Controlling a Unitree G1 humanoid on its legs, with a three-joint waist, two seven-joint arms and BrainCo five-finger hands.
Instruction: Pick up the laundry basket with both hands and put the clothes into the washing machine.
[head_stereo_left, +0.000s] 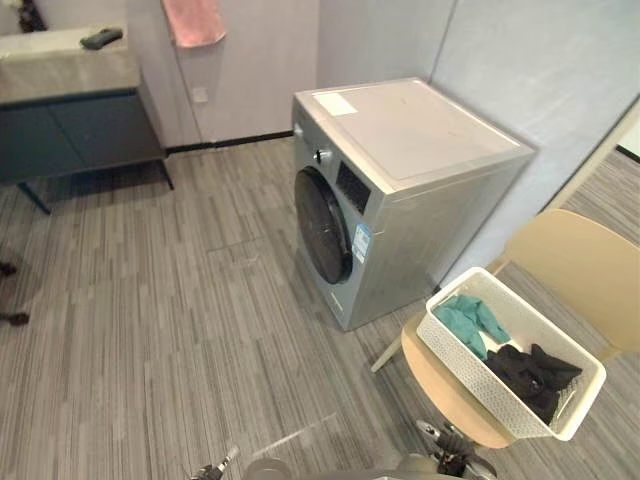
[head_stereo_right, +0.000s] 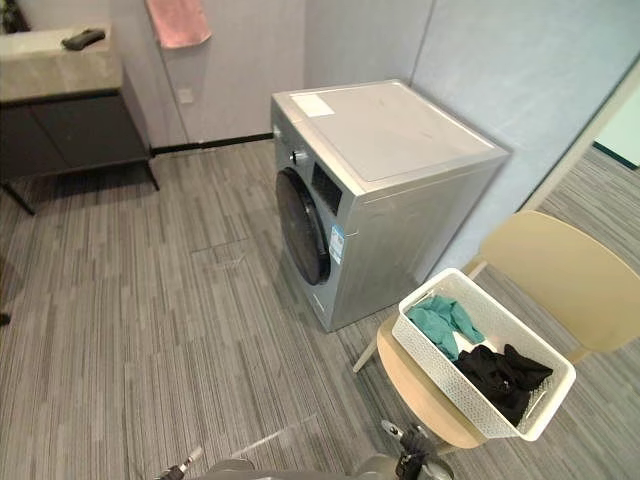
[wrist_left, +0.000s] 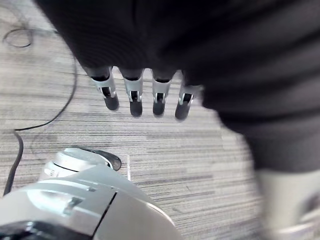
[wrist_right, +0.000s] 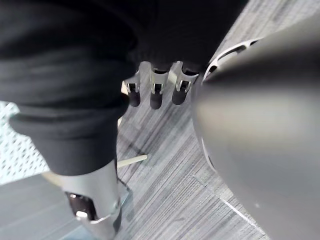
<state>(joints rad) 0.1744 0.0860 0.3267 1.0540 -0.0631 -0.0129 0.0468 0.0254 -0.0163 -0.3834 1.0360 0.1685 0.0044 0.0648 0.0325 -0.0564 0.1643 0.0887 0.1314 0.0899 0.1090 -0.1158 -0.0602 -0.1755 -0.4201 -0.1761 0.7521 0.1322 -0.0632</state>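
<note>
A white perforated laundry basket (head_stereo_left: 468, 378) rests on the seat of a beige chair (head_stereo_left: 585, 265) at the right, close to me. Inside lie a teal garment (head_stereo_left: 470, 318) and a black garment (head_stereo_left: 535, 375). Left of the chair stands the silver washing machine (head_stereo_left: 410, 150), its round dark door (head_stereo_left: 322, 225) closed and facing left. My left hand (wrist_left: 134, 92) hangs over the floor with relaxed straight fingers, holding nothing. My right hand (wrist_right: 156, 90) also hangs open and holds nothing, and a piece of the basket's mesh (wrist_right: 15, 150) shows off to its side.
A dark cabinet (head_stereo_left: 70, 130) with a stone top stands at the far left, a small dark object (head_stereo_left: 101, 38) on it. A pink towel (head_stereo_left: 193, 20) hangs on the back wall. Grey striped floor stretches in front of the machine's door.
</note>
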